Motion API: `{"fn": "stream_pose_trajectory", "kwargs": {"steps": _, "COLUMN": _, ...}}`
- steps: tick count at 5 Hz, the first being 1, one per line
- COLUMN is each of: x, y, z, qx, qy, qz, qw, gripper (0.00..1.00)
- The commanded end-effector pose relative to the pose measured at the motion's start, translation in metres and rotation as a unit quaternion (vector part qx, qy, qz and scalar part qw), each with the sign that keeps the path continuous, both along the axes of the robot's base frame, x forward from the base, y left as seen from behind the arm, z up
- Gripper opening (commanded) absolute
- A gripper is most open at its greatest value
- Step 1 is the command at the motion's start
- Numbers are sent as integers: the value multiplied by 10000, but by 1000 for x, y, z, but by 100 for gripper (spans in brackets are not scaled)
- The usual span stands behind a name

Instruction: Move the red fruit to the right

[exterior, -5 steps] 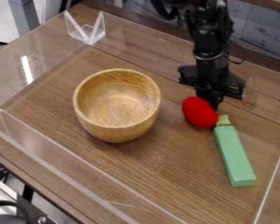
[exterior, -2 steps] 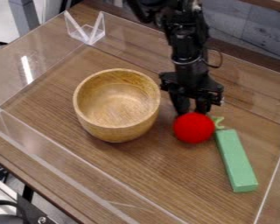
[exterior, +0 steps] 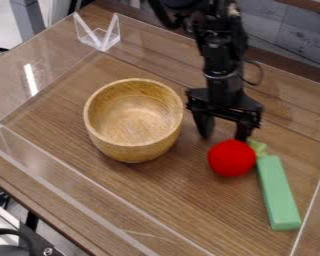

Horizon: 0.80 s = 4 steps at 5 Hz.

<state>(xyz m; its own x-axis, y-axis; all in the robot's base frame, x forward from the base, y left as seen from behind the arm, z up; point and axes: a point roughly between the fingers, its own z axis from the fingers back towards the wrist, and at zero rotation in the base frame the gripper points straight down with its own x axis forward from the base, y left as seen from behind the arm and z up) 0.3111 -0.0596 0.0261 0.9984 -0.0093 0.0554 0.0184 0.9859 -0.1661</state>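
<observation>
A round, bright-red fruit (exterior: 232,159) with a pale-green leafy tip (exterior: 259,148) sits on the wooden desk (exterior: 116,197), right of centre in the view. The black hand (exterior: 227,124) is just behind it, fingers spread wide apart and holding nothing, as far as can be seen; whether a fingertip touches the fruit is hidden. Close along the fruit's right side lies a flat green block (exterior: 276,190). To the left, apart from the fruit, is a round wooden bowl (exterior: 132,115). The fruit lies on the bowl's right and has been let go, so the move looks done or nearly so; what seems left is for the hand to back away without nudging it.
</observation>
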Motion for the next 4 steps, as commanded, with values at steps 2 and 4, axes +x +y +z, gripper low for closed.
{"fn": "stream_pose_trajectory", "kwargs": {"steps": 2, "x": 7, "y": -8, "z": 22, "qx": -62, "qy": -400, "qz": 363, "qw": 9985, "gripper": 0}}
{"fn": "stream_pose_trajectory", "kwargs": {"steps": 4, "x": 16, "y": -3, "z": 14, "qx": -47, "qy": -502, "qz": 256, "qw": 9984, "gripper": 0}}
